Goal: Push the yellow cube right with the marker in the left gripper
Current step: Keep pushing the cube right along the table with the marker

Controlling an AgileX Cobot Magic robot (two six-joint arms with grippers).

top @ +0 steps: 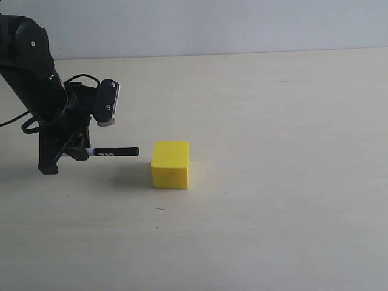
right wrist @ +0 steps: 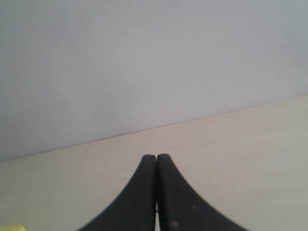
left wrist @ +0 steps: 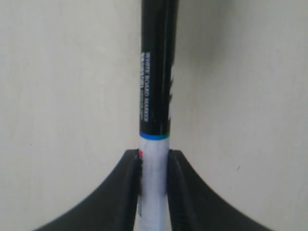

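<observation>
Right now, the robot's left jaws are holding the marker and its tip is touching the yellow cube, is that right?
Not quite. The left jaws do hold the marker, but its tip is not touching the yellow cube. The exterior view shows a clear gap between them.

Bright, even, diffuse light fills all three views. In the exterior view a faint, soft-edged shadow lies on the table (top: 273,230) left of the yellow cube (top: 170,163) and beneath the arm (top: 36,79). In the left wrist view the marker (left wrist: 156,96) sits close to the lens, its print slightly blurred.
</observation>
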